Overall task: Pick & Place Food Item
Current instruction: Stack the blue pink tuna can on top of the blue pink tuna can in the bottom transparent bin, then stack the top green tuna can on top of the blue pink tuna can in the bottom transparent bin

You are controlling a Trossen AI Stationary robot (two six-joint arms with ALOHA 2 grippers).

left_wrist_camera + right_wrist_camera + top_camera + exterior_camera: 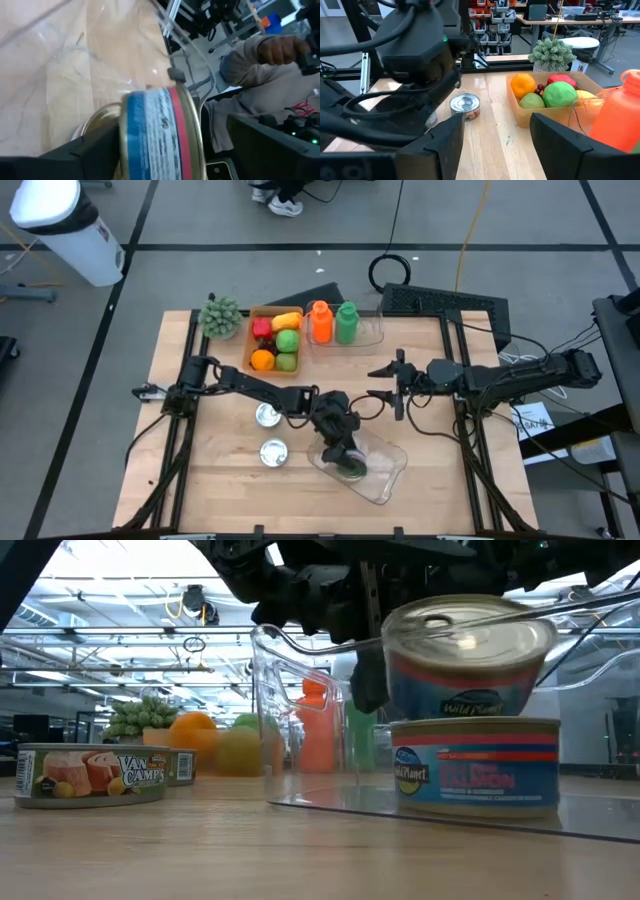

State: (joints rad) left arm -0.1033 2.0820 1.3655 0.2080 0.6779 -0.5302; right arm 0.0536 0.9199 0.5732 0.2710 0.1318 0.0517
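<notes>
the left gripper [349, 461] is over the clear tray [392, 478], its fingers apart around a tilted salmon can [470, 655] atop another can [476, 765]. whether they touch is hidden. the right gripper [397, 385] waits nearby, fingers apart, holding nothing.

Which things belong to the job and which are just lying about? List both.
Job: left gripper, tilted can beneath it, salmon can below that, clear container, probably the loose cans.
Lying about: fruit box, orange bottle, green bottle, plant, waiting right gripper.
</notes>
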